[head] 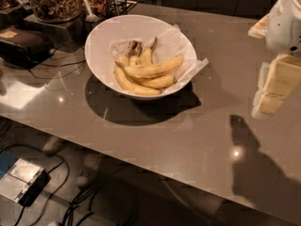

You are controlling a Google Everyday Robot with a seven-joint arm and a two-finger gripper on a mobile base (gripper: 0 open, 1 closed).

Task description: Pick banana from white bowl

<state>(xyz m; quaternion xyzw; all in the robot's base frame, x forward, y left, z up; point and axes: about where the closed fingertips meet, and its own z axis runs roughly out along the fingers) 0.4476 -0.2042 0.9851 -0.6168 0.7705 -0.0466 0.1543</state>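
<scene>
The white bowl (106,36) stands on the grey table at the upper middle, lined with crumpled white paper (171,44). The banana (155,68) lies across the top of the pile inside, its thin stem pointing left. Under and behind it lie other yellow bananas (134,86), some joined at a brown stem end (134,46). My gripper (275,86) hangs at the right edge of the view, above the table and well to the right of the bowl, holding nothing.
A glass jar of granola (54,1), a utensil holder (113,4) and a black device (23,44) with cables stand behind and left of the bowl. The table's front edge runs diagonally below. A box (21,180) and cables lie on the floor.
</scene>
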